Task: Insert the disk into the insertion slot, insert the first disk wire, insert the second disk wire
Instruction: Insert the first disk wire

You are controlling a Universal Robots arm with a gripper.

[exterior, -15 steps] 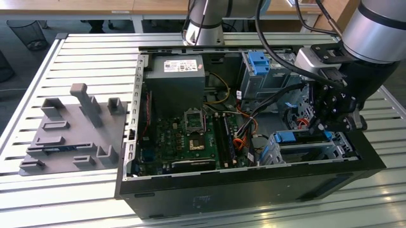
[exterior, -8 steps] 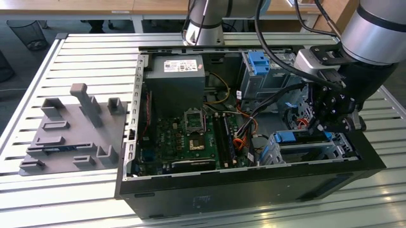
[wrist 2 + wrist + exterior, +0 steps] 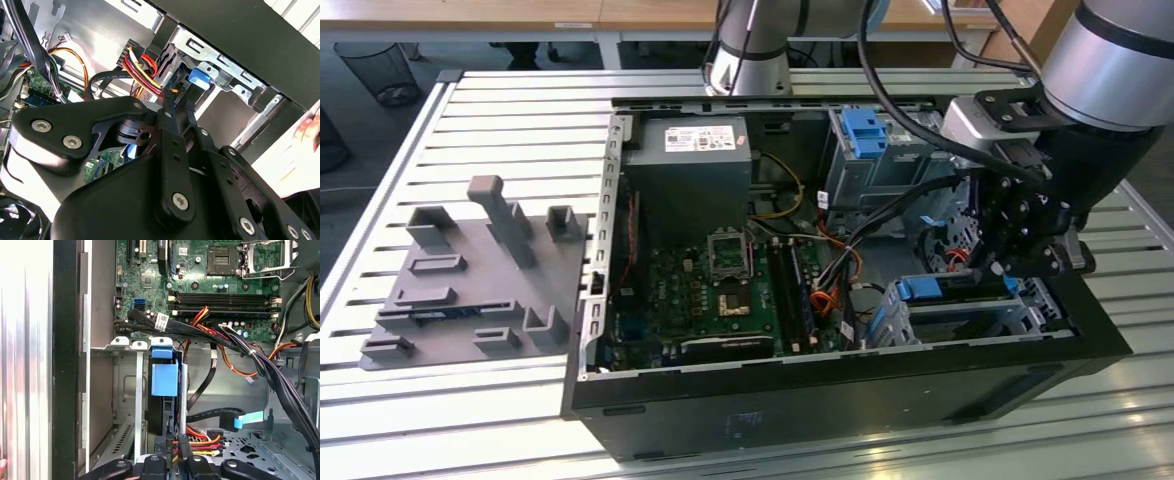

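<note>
The disk sits inside the insertion slot (image 3: 126,390), and its blue carrier (image 3: 164,377) shows at the cage mouth. In the exterior view the slot (image 3: 967,318) is at the case's near right corner, with the carrier (image 3: 939,288) at its top edge. My gripper (image 3: 1017,262) hangs just above it. In both wrist views my gripper (image 3: 171,452) (image 3: 174,97) is shut on the connector of a disk wire with red, yellow and black strands (image 3: 202,441) (image 3: 142,70), held at the rear end of the disk. A black flat wire with a blue tab (image 3: 239,420) lies loose beside it.
The open computer case (image 3: 854,400) lies on a slatted metal table (image 3: 494,110). A taller grey cage with a blue bracket (image 3: 865,128) stands behind the slot. Cable bundles (image 3: 280,375) cross over the motherboard (image 3: 720,290). A grey fixture plate (image 3: 467,280) lies at the exterior view's left. A hand (image 3: 310,127) shows outside the case.
</note>
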